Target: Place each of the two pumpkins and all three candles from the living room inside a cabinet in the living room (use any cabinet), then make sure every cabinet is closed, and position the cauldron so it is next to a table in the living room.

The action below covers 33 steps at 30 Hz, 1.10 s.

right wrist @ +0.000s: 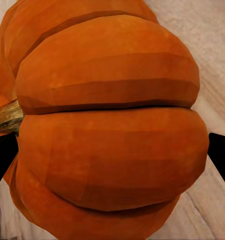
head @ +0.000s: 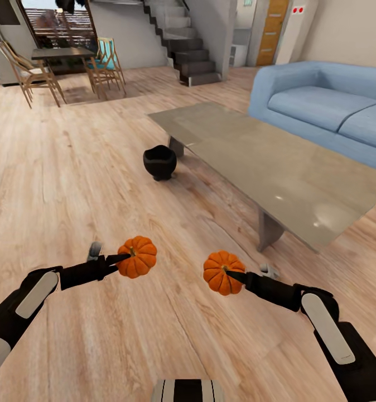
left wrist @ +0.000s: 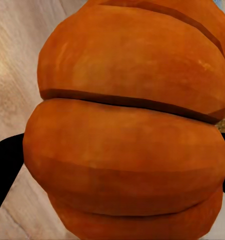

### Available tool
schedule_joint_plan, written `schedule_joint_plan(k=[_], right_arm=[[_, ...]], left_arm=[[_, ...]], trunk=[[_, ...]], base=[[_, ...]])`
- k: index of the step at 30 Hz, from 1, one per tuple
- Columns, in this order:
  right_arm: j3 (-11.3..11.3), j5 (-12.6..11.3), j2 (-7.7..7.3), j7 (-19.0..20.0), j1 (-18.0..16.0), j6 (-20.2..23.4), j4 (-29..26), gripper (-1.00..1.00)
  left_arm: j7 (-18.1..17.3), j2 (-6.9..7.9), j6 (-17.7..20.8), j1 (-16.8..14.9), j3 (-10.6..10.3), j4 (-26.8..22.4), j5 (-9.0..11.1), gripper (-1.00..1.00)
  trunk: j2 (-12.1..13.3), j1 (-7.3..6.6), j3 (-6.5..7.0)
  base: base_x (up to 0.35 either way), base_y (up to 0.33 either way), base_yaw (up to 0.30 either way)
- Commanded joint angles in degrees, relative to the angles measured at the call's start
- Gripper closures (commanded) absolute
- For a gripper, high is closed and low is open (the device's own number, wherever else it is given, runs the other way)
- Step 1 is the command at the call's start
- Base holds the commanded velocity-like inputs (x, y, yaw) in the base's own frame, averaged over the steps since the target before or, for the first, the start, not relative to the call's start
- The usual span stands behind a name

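Both pumpkins in hand, none stowed yet.
Left gripper clamps one pumpkin, right gripper the other; cauldron already sits beside the table.

We see even, bright, diffuse illumination across the head view, with daylight entering through the window at the far end. The glossy surface carries pale specular patches near its closer corner. The cauldron casts only a faint, soft shadow on the floor. Straight lines stay straight toward the frame edges, with only wide-angle perspective stretch. In both wrist views we see the pumpkin skin rendered in coarse, flat facets with smooth shading and mild compression softness; dark grooves separate the ribs.
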Motion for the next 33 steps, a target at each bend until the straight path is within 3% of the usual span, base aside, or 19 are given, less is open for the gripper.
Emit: schedule_joint_plan(k=[1, 33], right_arm=[[0.0, -0.2, -0.03, 0.4, 0.0, 0.2, -0.1, 1.00], [0.0, -0.2, 0.28, 0.4, 0.0, 0.2, -0.1, 1.00]], left_arm=[[0.0, 0.03, 0.5, -0.1, -0.1, 0.0, 0.9, 1.00], [0.1, -0.02, 0.4, -0.1, -0.1, 0.3, 0.9, 1.00]], trunk=[[0.0, 0.01, -0.04], [0.0, 0.01, 0.50]], base=[[0.273, 0.156, 0.290], [0.274, 0.194, 0.271]])
